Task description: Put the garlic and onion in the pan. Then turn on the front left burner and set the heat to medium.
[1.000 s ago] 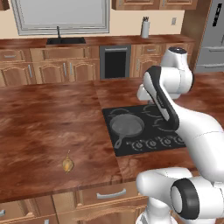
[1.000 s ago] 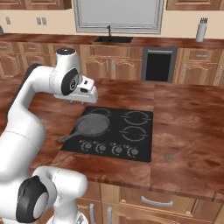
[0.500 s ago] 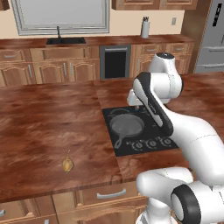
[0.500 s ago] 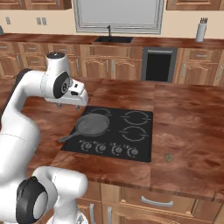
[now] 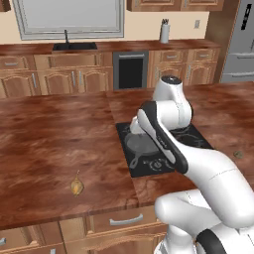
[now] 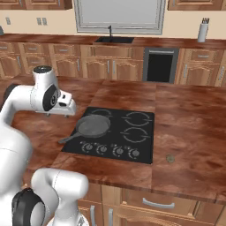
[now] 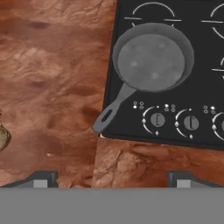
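The gripper (image 7: 109, 178) is standing wide open and holding nothing, hovering over the reddish-brown counter (image 7: 52, 87) just beside the black cooktop (image 7: 175, 122). No readable writing is showing. The pan (image 7: 151, 57) is sitting empty on the front left burner (image 6: 93, 126), while the onion (image 5: 76, 186) is lying on the counter, well apart.

Bare countertop (image 5: 59, 144) lies open between pan (image 7: 151, 57) and onion (image 5: 76, 186).
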